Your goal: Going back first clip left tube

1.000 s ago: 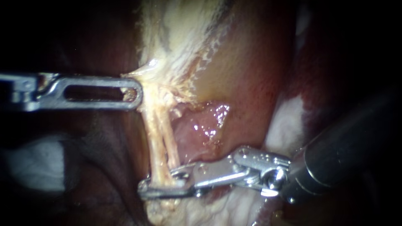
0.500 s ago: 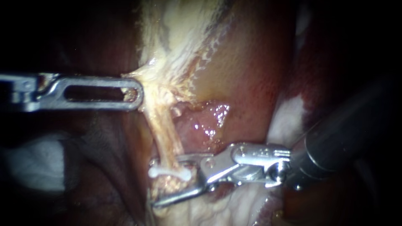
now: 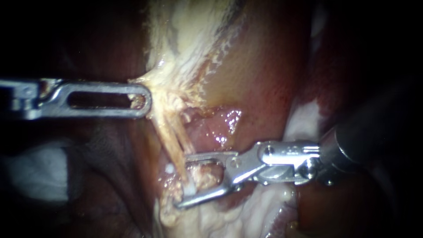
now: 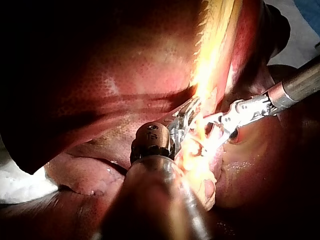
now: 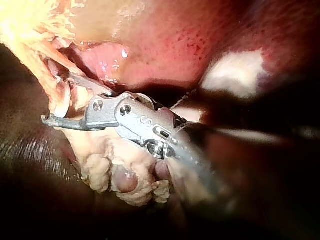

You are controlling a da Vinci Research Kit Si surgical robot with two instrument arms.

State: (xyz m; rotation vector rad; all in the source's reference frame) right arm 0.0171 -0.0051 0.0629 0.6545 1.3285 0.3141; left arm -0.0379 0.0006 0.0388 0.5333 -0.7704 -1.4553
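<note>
Clip (image 3: 190, 188) on tube (image 3: 174, 141): endoscope shows, left wrist glare hides.

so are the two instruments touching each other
No, the left instrument holds the pale tissue higher up, clear of the right instrument, which is open around the tube lower down.

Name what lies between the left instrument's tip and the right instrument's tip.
Endoscope view: the pale tube runs from tissue held by the left instrument down to the right instrument, a white clip on it.
</note>
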